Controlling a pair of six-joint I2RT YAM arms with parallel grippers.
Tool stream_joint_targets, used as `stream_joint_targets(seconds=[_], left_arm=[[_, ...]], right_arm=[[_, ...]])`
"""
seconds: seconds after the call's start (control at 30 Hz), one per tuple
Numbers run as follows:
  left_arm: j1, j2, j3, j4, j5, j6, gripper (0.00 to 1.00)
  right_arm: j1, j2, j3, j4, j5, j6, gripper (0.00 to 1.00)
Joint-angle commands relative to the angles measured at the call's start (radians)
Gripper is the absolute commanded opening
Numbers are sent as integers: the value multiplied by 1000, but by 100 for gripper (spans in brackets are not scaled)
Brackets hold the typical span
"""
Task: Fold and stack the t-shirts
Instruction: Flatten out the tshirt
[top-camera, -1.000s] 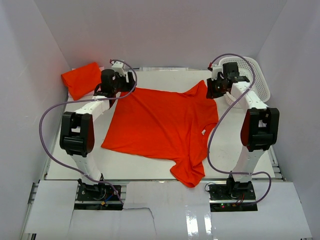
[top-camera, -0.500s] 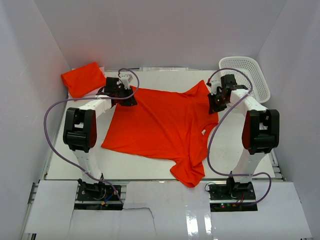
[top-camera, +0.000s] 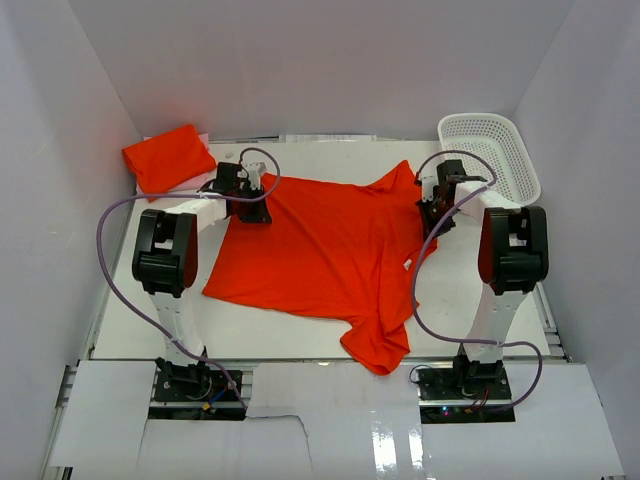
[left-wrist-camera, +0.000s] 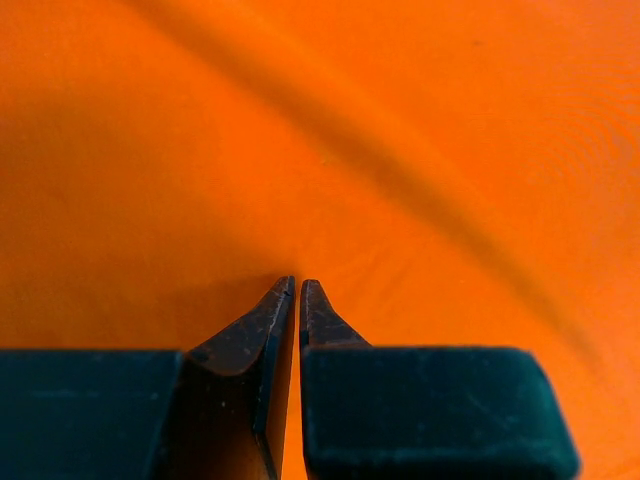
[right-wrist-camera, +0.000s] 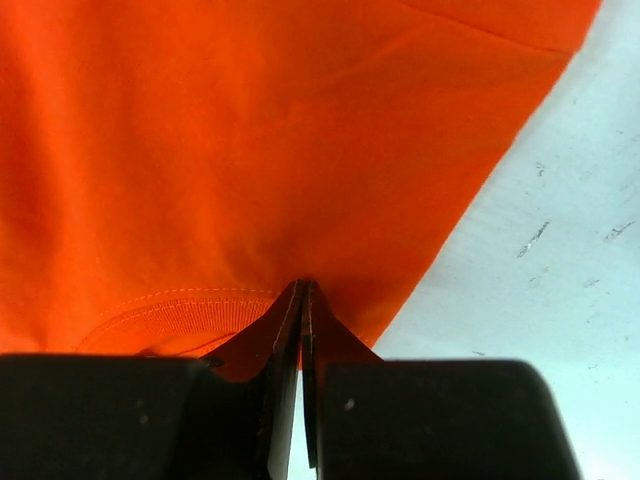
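One orange-red t-shirt (top-camera: 320, 250) lies spread flat on the white table (top-camera: 300, 330), one sleeve hanging towards the near edge. A second t-shirt (top-camera: 165, 158) sits folded at the back left corner. My left gripper (top-camera: 250, 205) is down at the spread shirt's far left corner. In the left wrist view its jaws (left-wrist-camera: 298, 285) are nearly shut just over the orange cloth (left-wrist-camera: 400, 150). My right gripper (top-camera: 432, 208) is at the shirt's far right edge. In the right wrist view it (right-wrist-camera: 303, 287) is shut on the cloth beside a ribbed seam (right-wrist-camera: 180, 305), and the fabric puckers at the tips.
A white mesh basket (top-camera: 527, 160) stands at the back right, just beyond the right arm. White walls close in the table on three sides. Bare table (right-wrist-camera: 560, 250) shows right of the shirt's edge. Purple cables loop from both arms.
Both arms have dropped from above the table to the shirt's far corners. Both grippers were open before; the right has closed on the fabric and the left is nearly shut.
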Motion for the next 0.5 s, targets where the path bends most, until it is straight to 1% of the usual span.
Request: stream_joint_targets(seconds=[0.0,0.1,0.17,0.27,0.47], left_arm=[[1,1,1,-10,-31,10,18],[0,3,1,-13,-52,18,18],[0,4,-5,-17,-72,21,16],[0,12,-10,-17,-86,24,15],[0,21,-11,-24,-108,21,14]], right_arm=[[-22,18,6,12,77,10,8],[-52,30,15,12,120,2,8],[-97,41,41,10,118,-4,8],[-127,71,98,-17,97,-21,8],[-137,113,153,-37,77,-35,8]])
